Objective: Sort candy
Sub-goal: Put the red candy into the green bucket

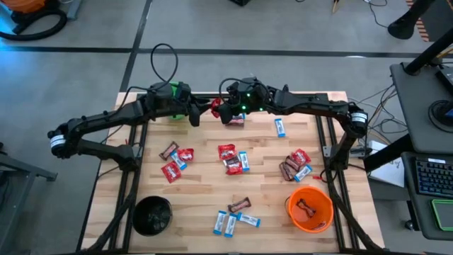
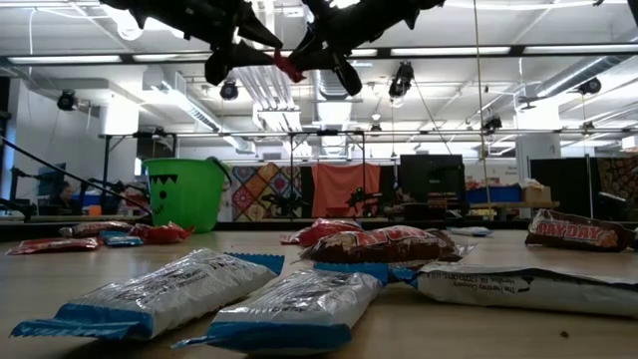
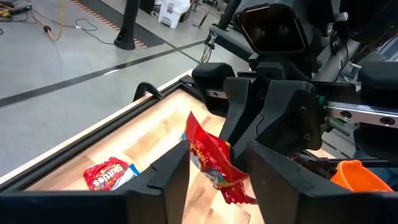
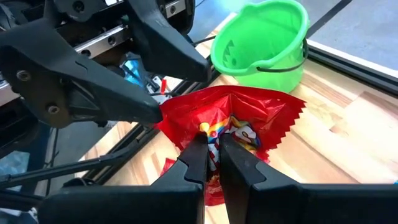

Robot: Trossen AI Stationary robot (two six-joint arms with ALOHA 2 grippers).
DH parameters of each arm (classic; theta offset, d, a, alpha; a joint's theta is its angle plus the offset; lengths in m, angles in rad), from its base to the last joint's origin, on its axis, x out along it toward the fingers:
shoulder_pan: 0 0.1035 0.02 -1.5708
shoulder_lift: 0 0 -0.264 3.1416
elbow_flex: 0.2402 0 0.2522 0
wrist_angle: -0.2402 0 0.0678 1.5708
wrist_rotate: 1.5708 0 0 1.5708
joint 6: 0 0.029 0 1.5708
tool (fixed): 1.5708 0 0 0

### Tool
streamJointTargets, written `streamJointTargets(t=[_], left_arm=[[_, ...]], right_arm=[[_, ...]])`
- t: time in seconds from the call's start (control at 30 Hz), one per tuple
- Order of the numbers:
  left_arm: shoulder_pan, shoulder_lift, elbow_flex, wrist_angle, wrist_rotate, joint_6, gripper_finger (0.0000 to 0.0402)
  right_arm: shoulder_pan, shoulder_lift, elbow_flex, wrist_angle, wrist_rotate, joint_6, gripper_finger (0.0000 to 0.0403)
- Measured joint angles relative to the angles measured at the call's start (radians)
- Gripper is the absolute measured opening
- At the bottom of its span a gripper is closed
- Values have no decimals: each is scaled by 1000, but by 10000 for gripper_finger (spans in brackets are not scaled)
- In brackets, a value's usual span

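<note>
A red candy packet (image 1: 215,106) is held in the air over the table's far edge, between my two grippers. My right gripper (image 4: 213,146) is shut on it, also seen from the side (image 2: 324,55). My left gripper (image 3: 217,152) is open and faces it from the left, one finger on each side of the packet (image 3: 208,158). More candy lies on the table: red packets (image 1: 172,170), blue-and-white packets (image 1: 228,223) and dark brown bars (image 1: 239,205). In the low view blue-and-white packets (image 2: 189,289) lie closest. My right gripper pinches the red packet between its two fingers, on the packet's body (image 4: 214,127) behind its crimped, serrated end (image 4: 273,118). The fingers come about level from the table's right. The packet is lifted clear of the table. My left gripper has one fingertip (image 4: 155,112) at the packet's edge; whether it touches, I cannot tell.
A green bucket (image 1: 170,92) stands at the far left, just below my left arm, and shows beyond the packet (image 4: 264,37). A black bucket (image 1: 152,214) stands near left. An orange bucket (image 1: 309,207) near right holds a brown bar. Candy is scattered over the middle.
</note>
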Motion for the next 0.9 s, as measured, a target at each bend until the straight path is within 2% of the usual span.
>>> streamJointTargets(t=[0.2,0.5,0.9], left_arm=[[0,0,0,-29,-44,3,166],[2,0,-1,-42,-44,2,166],[1,48,-1,-13,-32,-77,166]], right_arm=[[0,0,0,-5,0,-1,18],[0,0,0,-7,1,-8,18],[0,0,0,-11,63,-55,18]])
